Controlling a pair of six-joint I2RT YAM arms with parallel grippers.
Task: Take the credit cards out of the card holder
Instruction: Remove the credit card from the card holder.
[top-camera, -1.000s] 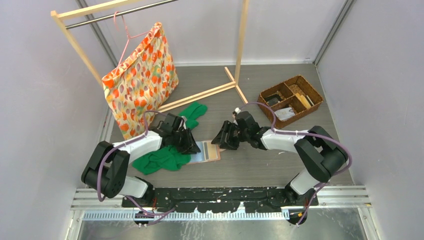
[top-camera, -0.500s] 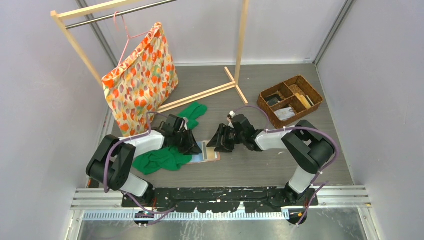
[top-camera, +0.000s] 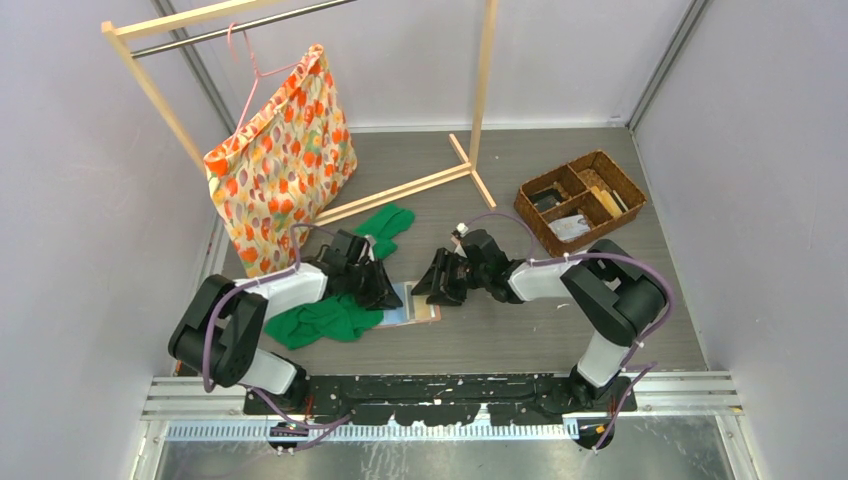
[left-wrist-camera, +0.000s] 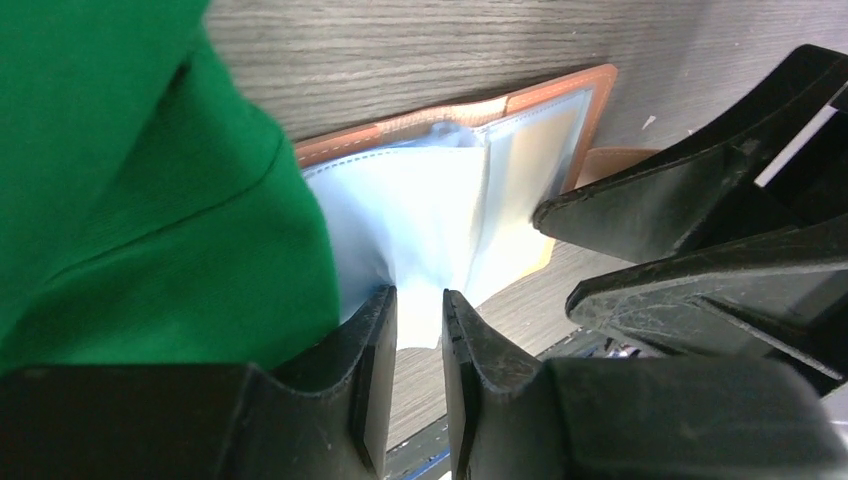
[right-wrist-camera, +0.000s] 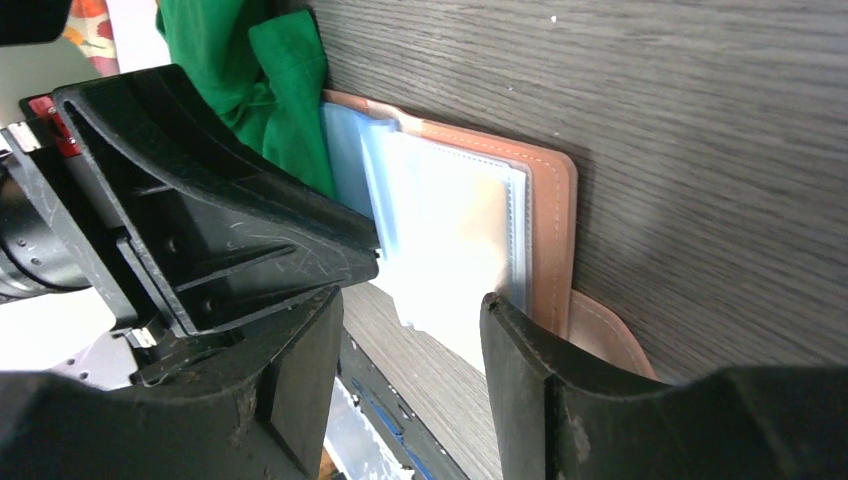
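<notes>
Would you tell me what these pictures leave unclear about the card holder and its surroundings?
- Whether cards sit in the card holder: both wrist views, pale glossy sleeves give nothing away.
- Its side toward the left arm: left wrist view, behind the green cloth and left hand.
- Basket contents: top view, too small.

Bright, even overhead light left soft shadows. The black left end effector looked blurred near its camera.
</notes>
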